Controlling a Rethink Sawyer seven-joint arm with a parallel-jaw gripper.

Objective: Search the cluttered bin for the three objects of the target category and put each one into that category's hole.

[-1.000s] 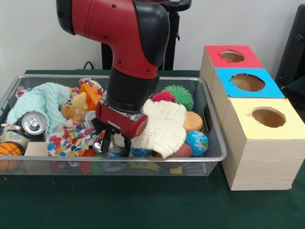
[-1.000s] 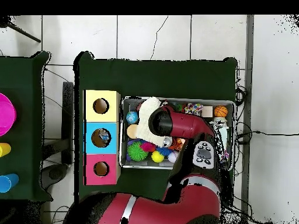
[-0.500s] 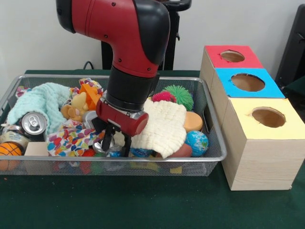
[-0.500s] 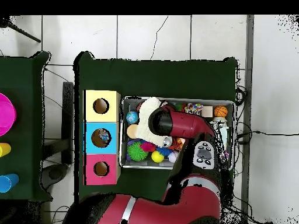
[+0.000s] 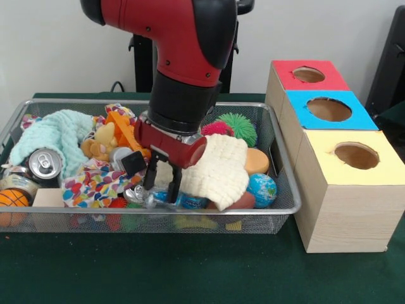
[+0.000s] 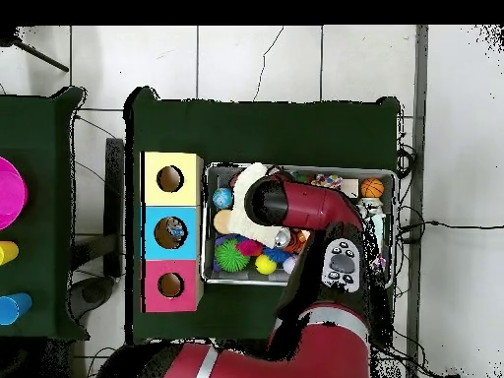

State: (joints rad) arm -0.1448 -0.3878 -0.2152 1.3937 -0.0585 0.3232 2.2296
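Green cloth covers the counter (image 5: 190, 272), and on it sits the wire bin (image 5: 278, 209), still full of toys. Close to the front of the bin lie a little basketball (image 5: 12, 199) and a globe ball (image 5: 261, 189). Between them hangs the pincer (image 5: 162, 187). A moment ago it was pushed down low into the pile. Now it has come up a bit and slid a little toward the cream cloth (image 5: 218, 168). It is open, and it has not got anything yet. So this dig may have come up with nothing. A can (image 5: 43, 163) rests farther over, and a green spiky ball (image 5: 240, 128) sits at the back. Beside the bin stand the yellow box (image 5: 354, 190), then the blue box (image 5: 329, 111), then the red box (image 5: 308, 75), each with a hole on top. Nothing is on its way to a hole yet, so the hunt goes on.
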